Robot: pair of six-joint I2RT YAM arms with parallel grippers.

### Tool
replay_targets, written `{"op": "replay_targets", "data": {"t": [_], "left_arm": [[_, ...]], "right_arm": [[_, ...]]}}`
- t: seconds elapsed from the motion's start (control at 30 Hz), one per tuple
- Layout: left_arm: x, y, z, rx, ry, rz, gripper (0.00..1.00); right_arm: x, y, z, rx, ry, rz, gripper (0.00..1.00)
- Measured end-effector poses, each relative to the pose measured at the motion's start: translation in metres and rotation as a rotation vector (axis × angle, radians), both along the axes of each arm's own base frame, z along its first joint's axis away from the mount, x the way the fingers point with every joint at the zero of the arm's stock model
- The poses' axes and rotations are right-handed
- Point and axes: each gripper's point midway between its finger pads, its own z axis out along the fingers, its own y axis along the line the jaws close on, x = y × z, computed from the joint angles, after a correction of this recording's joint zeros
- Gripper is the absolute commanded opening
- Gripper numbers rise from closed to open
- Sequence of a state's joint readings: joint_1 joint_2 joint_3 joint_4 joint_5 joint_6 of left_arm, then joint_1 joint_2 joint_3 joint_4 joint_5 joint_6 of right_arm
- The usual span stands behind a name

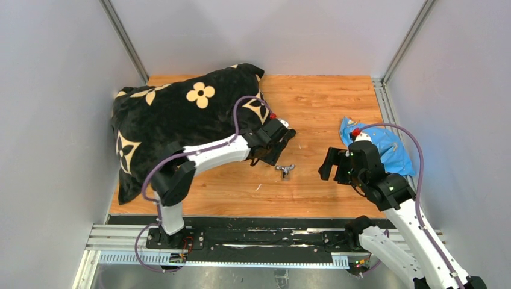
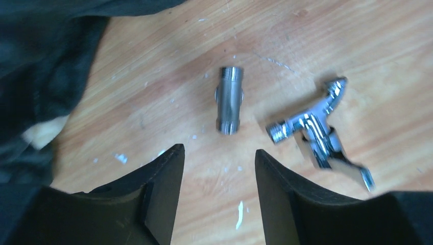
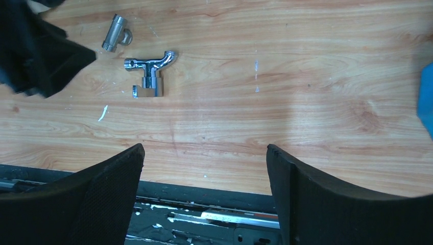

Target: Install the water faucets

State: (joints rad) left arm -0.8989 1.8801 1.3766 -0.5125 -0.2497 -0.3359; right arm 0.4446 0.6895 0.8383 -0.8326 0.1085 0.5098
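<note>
The T-shaped chrome tap piece (image 2: 319, 132) lies on the wooden table, also in the top view (image 1: 285, 169) and the right wrist view (image 3: 149, 69). The short stubby fitting (image 2: 230, 100) lies just beside it, and shows in the right wrist view (image 3: 114, 32). My left gripper (image 2: 218, 151) is open and empty, just short of the fitting; in the top view (image 1: 278, 148) it hovers beside the tap piece. My right gripper (image 3: 204, 150) is open and empty, well to the right of the parts, seen in the top view (image 1: 331, 164).
A black blanket with tan flowers (image 1: 175, 114) covers the table's back left. A blue plastic bag (image 1: 385, 147) lies at the right, behind my right arm. The black rail (image 1: 253, 238) runs along the near edge. White flecks dot the wood.
</note>
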Motion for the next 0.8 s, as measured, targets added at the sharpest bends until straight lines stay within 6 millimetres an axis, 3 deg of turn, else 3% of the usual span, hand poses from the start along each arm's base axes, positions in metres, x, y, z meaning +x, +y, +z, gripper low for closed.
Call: {"op": "replay_targets", "data": {"t": [0.13, 0.23, 0.33, 0.47, 0.63, 0.8], "left_arm": [[-0.013, 0.016, 0.051, -0.085, -0.066, 0.001, 0.66], [-0.027, 0.037, 0.09, -0.161, -0.13, 0.017, 0.68], [-0.043, 0.058, 0.112, -0.223, -0.173, 0.042, 0.69], [-0.063, 0.087, 0.111, -0.258, -0.171, 0.084, 0.71], [-0.084, 0.115, 0.094, -0.256, -0.136, 0.138, 0.79], [-0.092, 0.131, 0.095, -0.273, -0.144, 0.189, 0.84]], "right_arm": [[0.003, 0.013, -0.009, 0.065, 0.019, -0.001, 0.88], [0.004, 0.028, -0.032, 0.094, 0.077, 0.012, 0.88], [0.001, 0.051, -0.049, 0.069, 0.131, 0.059, 0.88], [0.005, 0.086, -0.069, -0.004, 0.194, 0.111, 0.84], [0.031, 0.117, -0.087, -0.065, 0.23, 0.092, 0.6], [0.045, 0.128, -0.112, -0.108, 0.268, 0.064, 0.41]]}}
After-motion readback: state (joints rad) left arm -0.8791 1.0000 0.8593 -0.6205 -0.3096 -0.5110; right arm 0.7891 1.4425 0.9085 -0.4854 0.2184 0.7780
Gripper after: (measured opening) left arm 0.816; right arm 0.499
